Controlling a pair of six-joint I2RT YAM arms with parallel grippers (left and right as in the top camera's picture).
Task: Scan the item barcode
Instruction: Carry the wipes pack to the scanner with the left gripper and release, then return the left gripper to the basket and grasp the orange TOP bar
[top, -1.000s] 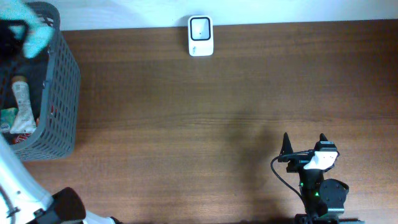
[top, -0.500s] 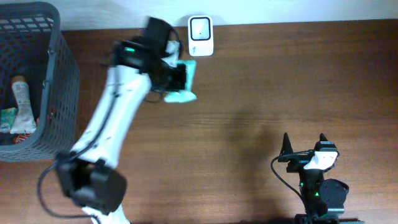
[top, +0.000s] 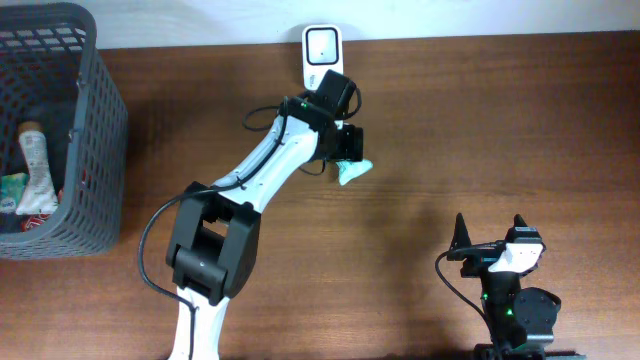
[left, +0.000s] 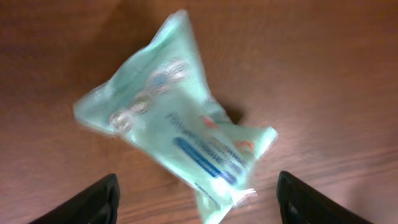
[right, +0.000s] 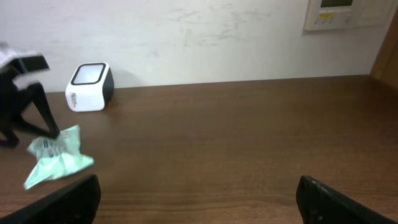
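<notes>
Under the left hand (left: 198, 202) — mint-green pouch (left: 180, 130), ungripped.

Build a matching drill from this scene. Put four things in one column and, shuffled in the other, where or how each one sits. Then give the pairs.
Things
1. mint-green packet
2. white scanner
3. grey basket
4. right gripper

Place or state
A. left end of the table, items inside
B. open, holding nothing, at the near edge
C. crumpled, lying near the middle
D. standing at the far edge

Pairs: 1-C, 2-D, 3-A, 4-B
</notes>
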